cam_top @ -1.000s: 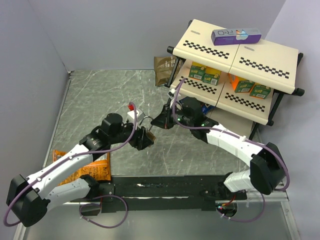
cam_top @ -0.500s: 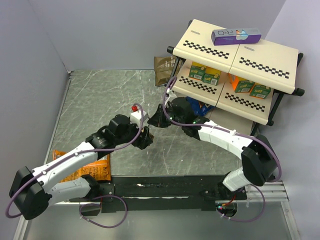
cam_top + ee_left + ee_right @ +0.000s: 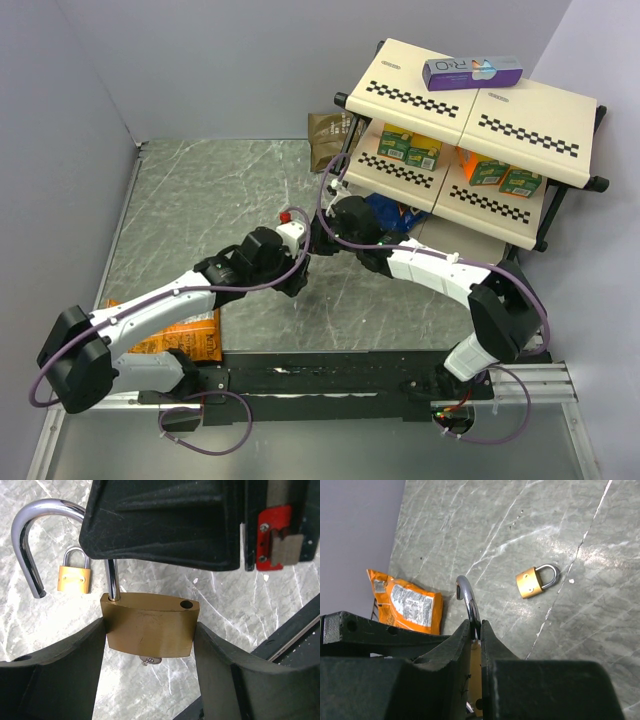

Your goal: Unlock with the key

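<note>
The left gripper [image 3: 150,636] was clamped on the brass body of the large padlock [image 3: 149,630], one black finger [image 3: 65,672] pressed against each narrow side, holding it upright above the table [image 3: 570,525]. The key [image 3: 150,660] sat in the underside of that padlock, and only a small silvery bit of it showed below the brass; its wire ring could not be made out. The shackle [image 3: 35,540] stood open: its long leg rose out of the body at the left hole, the other hole was bare, and the free end hung out to the side, clear of the body. The right gripper [image 3: 475,627] came in from above with its fingers drawn almost together, pinching the shackle, whose curved top rose out from between them in the right wrist view. From the top view the two grippers met near the middle of the table, too tightly packed there to show the key. A small padlock [image 3: 535,581], brass and with its shackle shut, lay flat on the table well apart from the held one. An orange snack bag [image 3: 410,605] lay near the table's left edge, and a shelf [image 3: 470,110] holding small boxes stood at the far right.
</note>
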`<state>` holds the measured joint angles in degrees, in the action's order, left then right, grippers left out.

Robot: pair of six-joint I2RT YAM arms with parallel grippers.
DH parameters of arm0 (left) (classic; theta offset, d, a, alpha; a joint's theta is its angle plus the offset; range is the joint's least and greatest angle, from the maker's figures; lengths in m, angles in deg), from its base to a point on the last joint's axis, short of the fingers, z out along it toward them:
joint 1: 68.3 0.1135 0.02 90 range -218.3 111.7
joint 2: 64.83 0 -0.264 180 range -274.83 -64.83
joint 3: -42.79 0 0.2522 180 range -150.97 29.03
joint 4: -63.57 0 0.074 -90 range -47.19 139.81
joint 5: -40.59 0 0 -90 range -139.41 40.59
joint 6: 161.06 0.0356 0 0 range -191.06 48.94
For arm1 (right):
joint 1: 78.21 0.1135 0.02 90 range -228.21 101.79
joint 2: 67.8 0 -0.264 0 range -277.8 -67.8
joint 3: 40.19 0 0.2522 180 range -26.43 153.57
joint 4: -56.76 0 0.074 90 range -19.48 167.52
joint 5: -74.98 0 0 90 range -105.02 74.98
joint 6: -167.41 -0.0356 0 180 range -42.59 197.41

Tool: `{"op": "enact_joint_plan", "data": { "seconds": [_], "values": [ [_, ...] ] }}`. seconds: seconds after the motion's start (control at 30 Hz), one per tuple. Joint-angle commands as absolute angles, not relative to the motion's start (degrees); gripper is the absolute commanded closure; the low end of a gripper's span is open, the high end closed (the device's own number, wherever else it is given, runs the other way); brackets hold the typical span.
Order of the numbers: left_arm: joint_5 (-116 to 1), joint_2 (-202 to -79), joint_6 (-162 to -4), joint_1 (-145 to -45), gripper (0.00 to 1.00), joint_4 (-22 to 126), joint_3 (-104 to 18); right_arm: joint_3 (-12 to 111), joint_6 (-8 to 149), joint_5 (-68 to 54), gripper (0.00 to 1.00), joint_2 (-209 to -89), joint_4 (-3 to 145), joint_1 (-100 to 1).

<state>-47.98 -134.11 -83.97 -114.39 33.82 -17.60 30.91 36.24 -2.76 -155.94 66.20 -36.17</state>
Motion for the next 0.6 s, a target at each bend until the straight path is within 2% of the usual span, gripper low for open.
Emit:
{"op": "enact_joint_plan", "data": {
  "seconds": [0.0,0.13,0.23,0.27,0.33,0.37,0.47,0.57],
  "values": [
    [-41.94,-135.14,-84.69,-113.65,0.99,35.57,-21.33,33.6,33.2,-1.39,1.0,-155.34,62.44,-35.05],
    [-43.61,-137.77,-84.69,-113.65,0.99,34.26,-22.73,32.55,33.28,-1.31,0.84,-155.34,60.95,-35.4],
    [-44.05,-138.92,-84.51,-112.95,0.99,33.38,-23.09,29.66,32.94,1.24,0.62,-154.72,55.95,-35.93],
    [-45.01,-139.27,-84.68,-112.51,0.99,33.29,-23.18,28.77,32.67,1.85,0.48,-154.2,54.8,-36.8],
    [-46.24,-140.06,-85.21,-110.76,0.99,32.94,-23.53,25.97,31.97,3.35,0.38,-153.32,52.95,-37.86],
    [-46.86,-140.24,-85.47,-110.06,0.99,32.94,-23.62,24.91,31.79,3.61,0.28,-152.18,50.94,-38.91],
    [-47.83,-140.68,-85.3,-107.59,0.99,32.76,-23.7,21.39,32.84,3.53,0.21,-149.02,49.69,-40.23],
    [-46.78,-141.91,-84.95,-105.48,0.99,31.18,-24.14,19.54,35.03,0.99,0.19,-145.33,52.4,-41.38]
  ]
}}
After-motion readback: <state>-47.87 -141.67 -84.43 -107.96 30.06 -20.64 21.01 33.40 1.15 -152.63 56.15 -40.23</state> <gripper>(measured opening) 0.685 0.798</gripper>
